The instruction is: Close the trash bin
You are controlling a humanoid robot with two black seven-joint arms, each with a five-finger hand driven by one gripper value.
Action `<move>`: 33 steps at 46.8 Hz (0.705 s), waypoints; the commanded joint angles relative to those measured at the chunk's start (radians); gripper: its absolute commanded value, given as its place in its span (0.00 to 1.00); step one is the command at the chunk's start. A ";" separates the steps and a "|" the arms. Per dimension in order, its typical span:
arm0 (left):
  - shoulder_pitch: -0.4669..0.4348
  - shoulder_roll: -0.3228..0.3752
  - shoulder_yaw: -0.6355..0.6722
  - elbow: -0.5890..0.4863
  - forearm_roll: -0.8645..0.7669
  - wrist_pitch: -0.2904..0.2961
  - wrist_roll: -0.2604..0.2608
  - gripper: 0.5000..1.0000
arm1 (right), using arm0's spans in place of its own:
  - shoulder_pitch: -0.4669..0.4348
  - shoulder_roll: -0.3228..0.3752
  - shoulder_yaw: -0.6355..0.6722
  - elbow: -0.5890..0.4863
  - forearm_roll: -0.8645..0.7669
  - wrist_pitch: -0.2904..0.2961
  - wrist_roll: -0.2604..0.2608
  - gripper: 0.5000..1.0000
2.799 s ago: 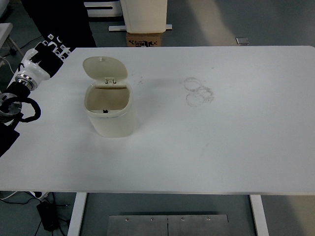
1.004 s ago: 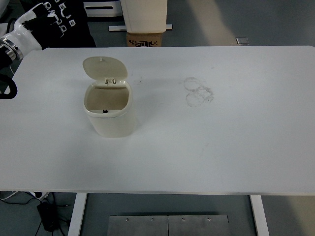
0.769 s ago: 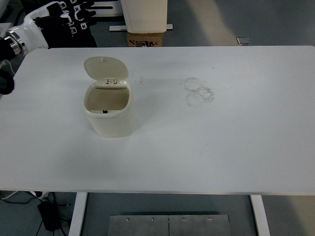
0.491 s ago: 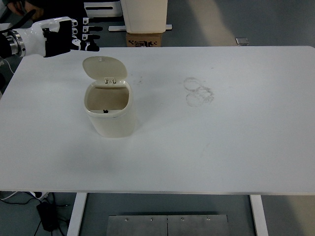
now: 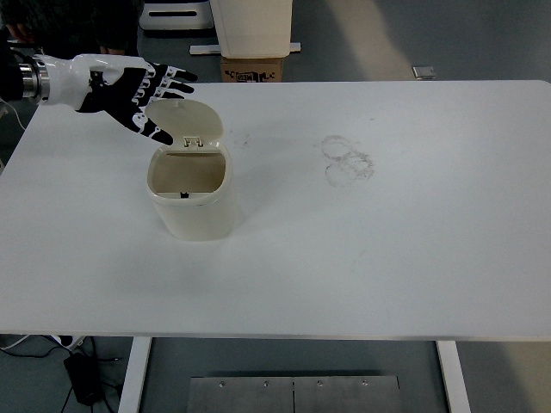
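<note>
A cream trash bin (image 5: 195, 200) stands on the left half of the white table (image 5: 362, 258). Its hinged lid (image 5: 191, 122) is flipped up and back, so the inside shows. My left hand (image 5: 145, 93) reaches in from the left edge with fingers spread and holds nothing. It hovers over the lid's left and back side; I cannot tell whether it touches the lid. My right arm is not in view.
Faint ring smudges (image 5: 347, 160) mark the table right of the bin. Beyond the far edge stand a cardboard box (image 5: 252, 69) and a white cabinet (image 5: 251, 26). A person in dark clothing (image 5: 77, 26) shows at the top left.
My left hand has moved level from the table's left edge, to the right, over the bin's open lid. The bin and lid have not moved.
</note>
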 commanded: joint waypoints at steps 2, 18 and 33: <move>-0.036 0.015 0.018 -0.006 0.039 -0.031 0.005 1.00 | 0.000 0.000 0.000 0.000 0.000 0.000 -0.001 0.98; -0.088 0.020 0.041 -0.130 0.091 -0.038 0.009 1.00 | 0.000 0.000 0.000 0.000 0.000 0.000 0.000 0.98; -0.113 0.022 0.139 -0.184 0.097 -0.038 0.009 1.00 | 0.000 0.000 0.000 0.000 0.000 0.000 0.000 0.98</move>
